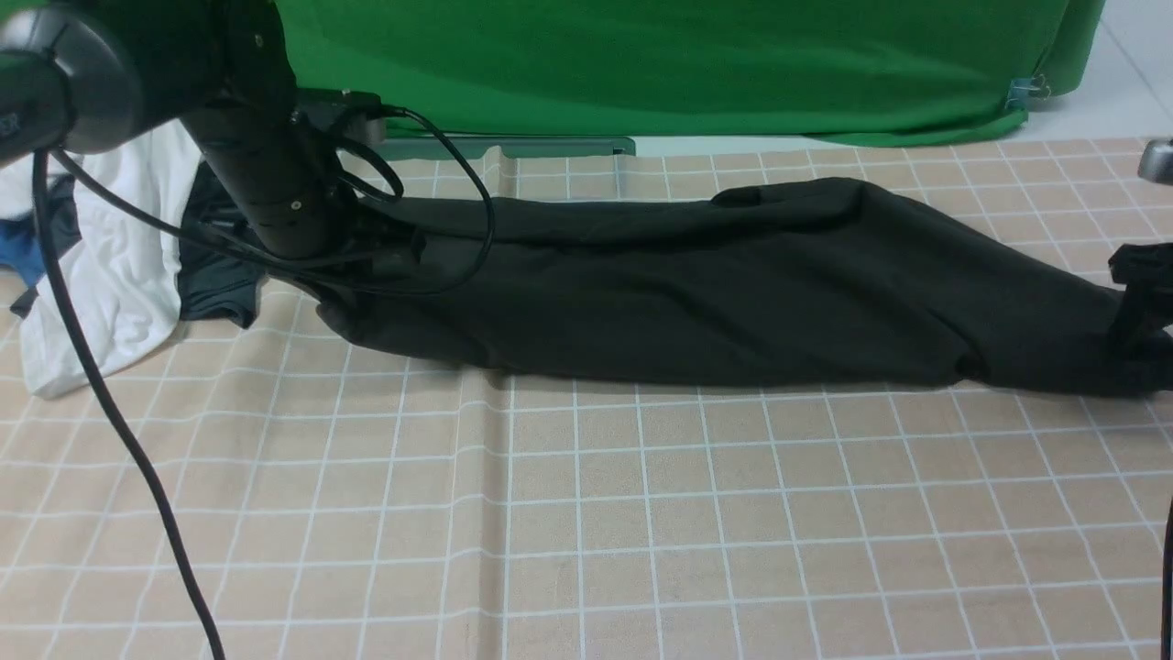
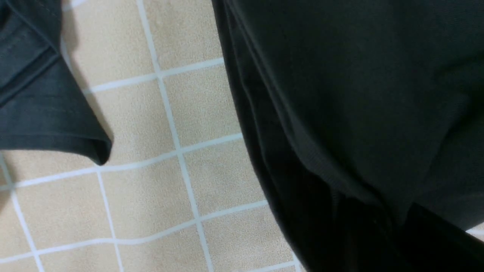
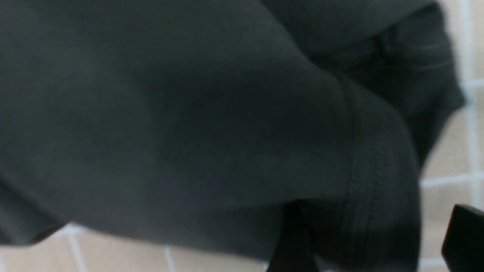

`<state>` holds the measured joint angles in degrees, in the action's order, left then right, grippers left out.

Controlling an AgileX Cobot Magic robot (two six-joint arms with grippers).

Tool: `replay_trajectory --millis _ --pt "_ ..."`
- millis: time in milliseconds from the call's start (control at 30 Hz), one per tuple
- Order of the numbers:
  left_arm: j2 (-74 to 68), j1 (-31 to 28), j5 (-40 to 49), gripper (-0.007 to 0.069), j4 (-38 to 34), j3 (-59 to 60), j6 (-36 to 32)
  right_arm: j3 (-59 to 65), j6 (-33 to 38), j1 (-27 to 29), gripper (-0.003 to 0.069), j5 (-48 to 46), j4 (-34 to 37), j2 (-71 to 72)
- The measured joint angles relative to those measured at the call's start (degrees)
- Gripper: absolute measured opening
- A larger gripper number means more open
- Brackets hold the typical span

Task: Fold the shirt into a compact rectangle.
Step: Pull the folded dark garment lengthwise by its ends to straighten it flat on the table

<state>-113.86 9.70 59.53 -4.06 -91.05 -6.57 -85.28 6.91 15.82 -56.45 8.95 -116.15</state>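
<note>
The left pincer (image 1: 371,261) and right pincer (image 1: 1134,312) meet the ends of the shirt (image 1: 733,293) on the far half of the mat (image 1: 641,513); the left one grips, the right one is still closing. Uneven pulls could bunch it, skewing the fold.

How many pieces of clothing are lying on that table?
4: the black shirt stretched across the middle, and a far-left pile of a white garment, a dark grey garment and a blue cloth. More may be hidden.

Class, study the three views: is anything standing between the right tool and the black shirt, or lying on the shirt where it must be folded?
Nothing visible does. The right tool is at the right end of the shirt. Only the left arm's cable hangs in a loop above its left end.
</note>
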Motion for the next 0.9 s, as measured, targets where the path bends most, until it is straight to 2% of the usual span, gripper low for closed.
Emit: replay_trajectory --millis 67,167,233,300,500,600,733,900 --pt "0.0 0.0 -0.31 0.0055 -0.14 0.0 0.0 0.07 2.03 0.0 0.0407 0.29 0.41 -1.15" --pt "0.0 0.0 -0.94 0.0055 -1.44 -0.69 0.0 0.07 4.48 -0.17 0.0161 0.45 0.59 -1.43" --pt "0.22 0.0 -0.67 0.0055 -2.29 -2.01 0.0 -0.17 5.51 -0.23 0.0092 0.19 0.64 -0.9" --pt "0.89 0.0 0.35 0.0055 -2.46 -3.21 0.0 -0.32 5.77 -0.23 0.0087 -0.65 0.31 0.36" --pt "6.17 0.0 8.21 0.0055 -0.79 -1.79 1.34 0.45 5.16 -0.27 0.0087 -11.05 -1.78 9.57" --pt "11.25 0.0 8.51 0.0055 -0.14 4.67 3.46 5.03 4.89 -0.27 0.0087 -12.17 -3.35 14.79" --pt "22.66 0.0 7.14 0.0055 -0.49 21.0 6.57 16.97 1.71 -0.27 0.0087 -12.72 -10.68 24.99" --pt "34.89 0.0 5.68 0.0055 -1.6 35.95 8.77 29.3 -0.83 -0.27 0.0087 -11.66 -13.52 35.1"
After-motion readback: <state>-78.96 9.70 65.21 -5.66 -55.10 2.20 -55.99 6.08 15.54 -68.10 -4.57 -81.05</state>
